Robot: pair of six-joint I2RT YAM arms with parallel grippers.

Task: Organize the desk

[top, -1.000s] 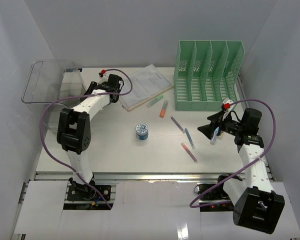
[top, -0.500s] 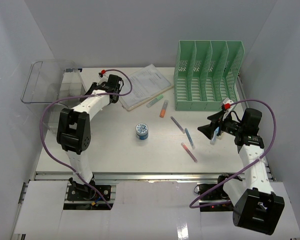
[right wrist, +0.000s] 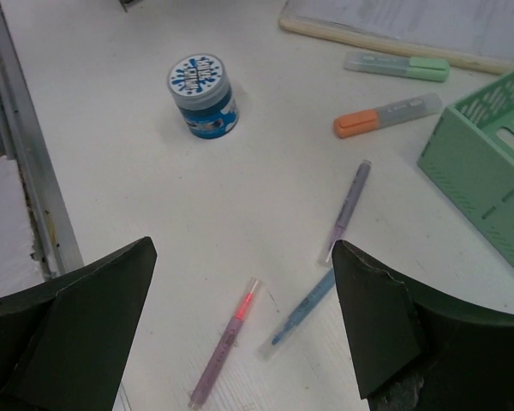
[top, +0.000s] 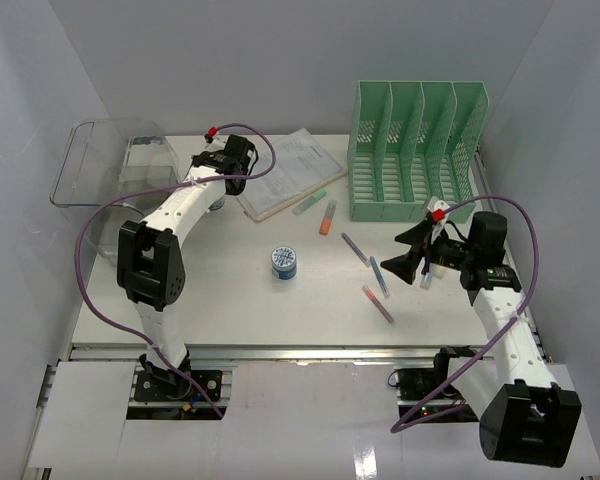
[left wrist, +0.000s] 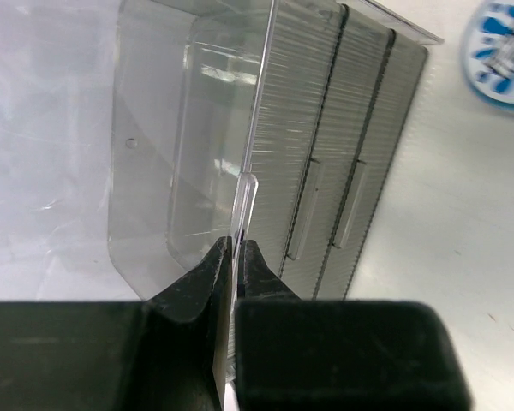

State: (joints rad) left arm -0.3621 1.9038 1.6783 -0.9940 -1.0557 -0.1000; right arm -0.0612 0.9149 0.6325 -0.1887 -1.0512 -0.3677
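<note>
Our left end effector [left wrist: 236, 250] is pinched shut on the wall of the clear bin [left wrist: 180, 154]; our right end effector [right wrist: 242, 257] gapes wide, empty, above a pink pen [right wrist: 225, 341] on the desk [right wrist: 111, 128].

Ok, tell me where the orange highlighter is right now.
In the top view the orange highlighter lies on the desk beside the green highlighter, just left of the mint-green file rack.
</note>
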